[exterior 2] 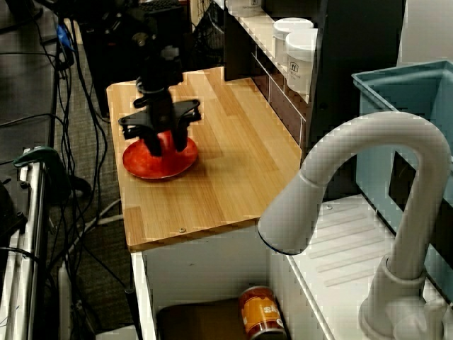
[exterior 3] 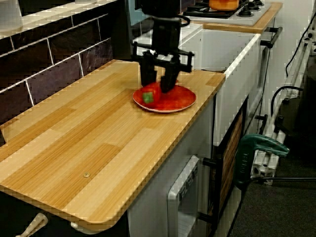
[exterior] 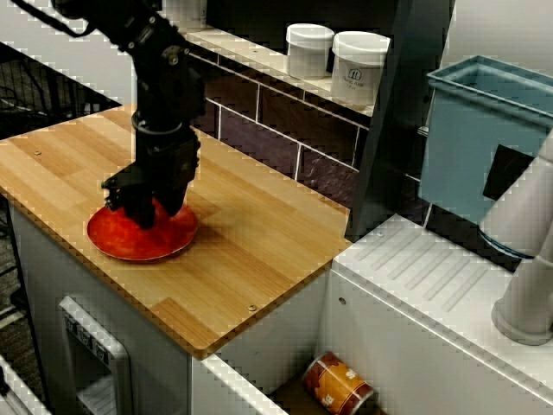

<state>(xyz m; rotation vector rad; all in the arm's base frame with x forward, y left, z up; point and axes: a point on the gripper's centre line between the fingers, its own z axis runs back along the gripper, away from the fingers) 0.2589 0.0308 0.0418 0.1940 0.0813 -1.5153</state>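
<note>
Red plate [exterior 3: 183, 102] on wooden counter [exterior 3: 98, 143], near front edge; holds red vegetable [exterior 3: 152, 94] with green stem. Gripper [exterior 3: 158, 86] down over plate, jaws straddling vegetable; whether they press it, cannot tell. Orange can [exterior: 339, 386] lies on side below counter level. Three white jars [exterior: 359, 67] on ledge.
</note>
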